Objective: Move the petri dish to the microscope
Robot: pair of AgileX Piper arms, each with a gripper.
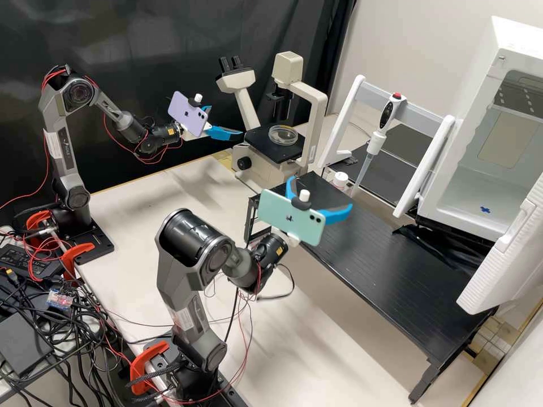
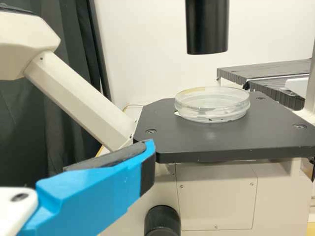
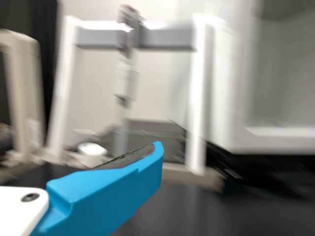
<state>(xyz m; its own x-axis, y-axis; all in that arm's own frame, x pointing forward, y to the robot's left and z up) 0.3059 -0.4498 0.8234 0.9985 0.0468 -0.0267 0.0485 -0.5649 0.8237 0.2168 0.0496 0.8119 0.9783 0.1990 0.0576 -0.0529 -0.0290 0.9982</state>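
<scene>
The clear round petri dish (image 1: pixel 283 135) rests on the microscope's black stage (image 1: pixel 270 148); the left wrist view shows the dish (image 2: pixel 212 104) lying flat there, below a black cylinder. My left gripper (image 1: pixel 226 121) stands open beside the stage in the high view, its fingers apart from the dish. In the left wrist view one blue finger of the left gripper (image 2: pixel 146 160) is in front of the stage's edge. Over the black raised platform, my right gripper (image 1: pixel 321 193) is spread open and empty. The right gripper (image 3: pixel 157 152) faces the pipette stand in the right wrist view.
The microscope's beige arm (image 1: pixel 318 116) rises beside the stage. A pipette (image 1: pixel 376 141) hangs on a white and grey frame, near a small white-capped container (image 1: pixel 340 180). An open white cabinet (image 1: pixel 469 192) stands beyond the black platform (image 1: pixel 390 265).
</scene>
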